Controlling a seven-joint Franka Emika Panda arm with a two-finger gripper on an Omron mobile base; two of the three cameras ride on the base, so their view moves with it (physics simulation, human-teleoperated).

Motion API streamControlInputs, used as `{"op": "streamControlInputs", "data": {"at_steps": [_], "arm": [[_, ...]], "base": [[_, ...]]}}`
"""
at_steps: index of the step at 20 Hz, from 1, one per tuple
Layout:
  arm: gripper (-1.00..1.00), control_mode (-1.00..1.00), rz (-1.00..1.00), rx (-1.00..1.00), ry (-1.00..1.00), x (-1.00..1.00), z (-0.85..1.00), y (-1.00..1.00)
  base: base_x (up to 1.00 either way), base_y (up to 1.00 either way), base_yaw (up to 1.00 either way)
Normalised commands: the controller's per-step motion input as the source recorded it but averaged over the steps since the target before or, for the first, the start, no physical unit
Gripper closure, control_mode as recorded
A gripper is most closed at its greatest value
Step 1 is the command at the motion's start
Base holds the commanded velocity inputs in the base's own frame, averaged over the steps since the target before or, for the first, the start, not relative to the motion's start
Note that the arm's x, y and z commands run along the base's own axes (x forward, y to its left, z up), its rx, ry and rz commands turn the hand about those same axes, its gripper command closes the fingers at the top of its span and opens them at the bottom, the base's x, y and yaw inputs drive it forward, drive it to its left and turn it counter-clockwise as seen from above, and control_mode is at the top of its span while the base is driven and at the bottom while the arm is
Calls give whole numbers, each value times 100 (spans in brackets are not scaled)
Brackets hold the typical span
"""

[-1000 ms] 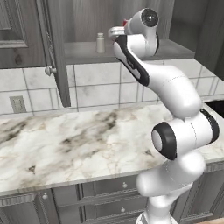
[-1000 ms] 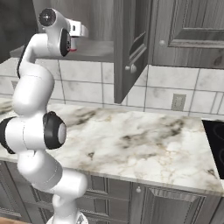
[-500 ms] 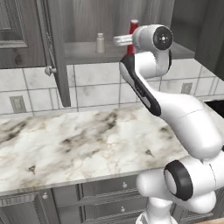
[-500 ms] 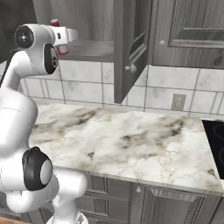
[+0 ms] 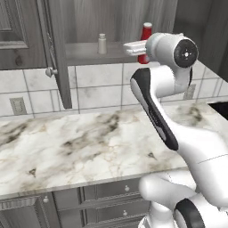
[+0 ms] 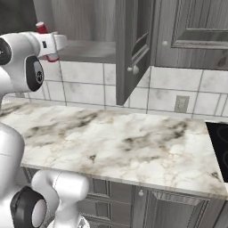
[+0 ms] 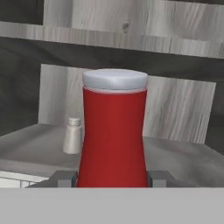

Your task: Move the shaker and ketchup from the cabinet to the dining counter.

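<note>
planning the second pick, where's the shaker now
The shaker stands upright on the open cabinet shelf, left of the ketchup in the left base view.

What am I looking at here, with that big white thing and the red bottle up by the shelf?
The white thing is a robot arm in a computer-drawn kitchen. Two pictures come from cameras behind it, one on each side; the third looks out from its hand. The arm reaches over a marble worktop into an open cabinet. It holds a red ketchup bottle and, farther back and to its side, a small pale shaker stands on the shelf. At the arm's tip is its claw, whose two fingers sit on either side of the bottle's middle. They look right up against it, and they are squeezing it. The bottle is off the shelf, already lifted.
</note>
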Motion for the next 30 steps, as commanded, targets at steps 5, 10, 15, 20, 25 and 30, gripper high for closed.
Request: {"op": "streamControlInputs", "data": {"at_steps": [5, 10, 15, 20, 25, 30], "arm": [[100, -100, 0, 3, 0, -93, -6, -7], [100, -100, 0, 5, -1, -98, -1, -24], [100, -100, 0, 1, 10, -57, -1, -19], [100, 100, 0, 0, 18, -23, -7, -6], [100, 100, 0, 0, 0, 0, 0, 0], [100, 100, 0, 0, 0, 0, 0, 0]], "base": [[0, 0, 0], [0, 0, 0], [0, 0, 0], [-6, -1, 0], [-49, -6, 0], [-89, 0, 7]]}}
